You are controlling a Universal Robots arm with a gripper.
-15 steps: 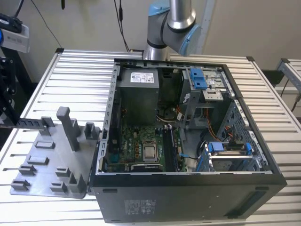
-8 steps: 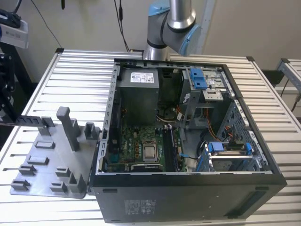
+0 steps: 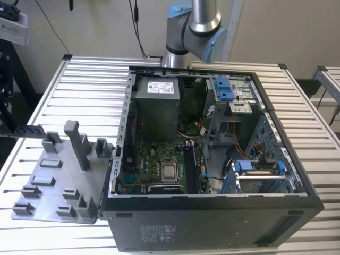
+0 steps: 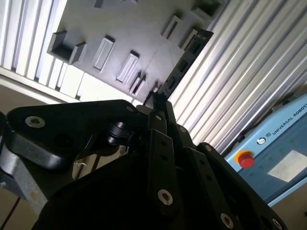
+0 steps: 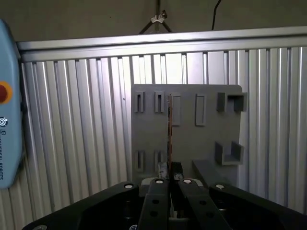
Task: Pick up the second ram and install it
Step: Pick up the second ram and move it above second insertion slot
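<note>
The second ram (image 4: 184,64) is a thin dark stick with small black chips, and my gripper (image 4: 157,99) is shut on one end of it. In the first wrist view I see the second ram (image 5: 169,124) edge-on, rising from the gripper (image 5: 170,168) over the grey fixture (image 5: 192,139). In the exterior view the second ram (image 3: 24,129) pokes in level from the exterior view's left, just above the fixture (image 3: 58,180) and its upright posts. The open computer case (image 3: 212,223) lies to the exterior view's right, with the motherboard (image 3: 159,164) showing inside.
Everything rests on a slatted metal table (image 3: 90,90). A blue teach pendant (image 4: 278,143) with a red button lies beyond the table's edge. Inside the case are a power supply (image 3: 156,106), cables and blue-tabbed drive cages (image 3: 255,170). The arm's base (image 3: 194,26) stands behind the case.
</note>
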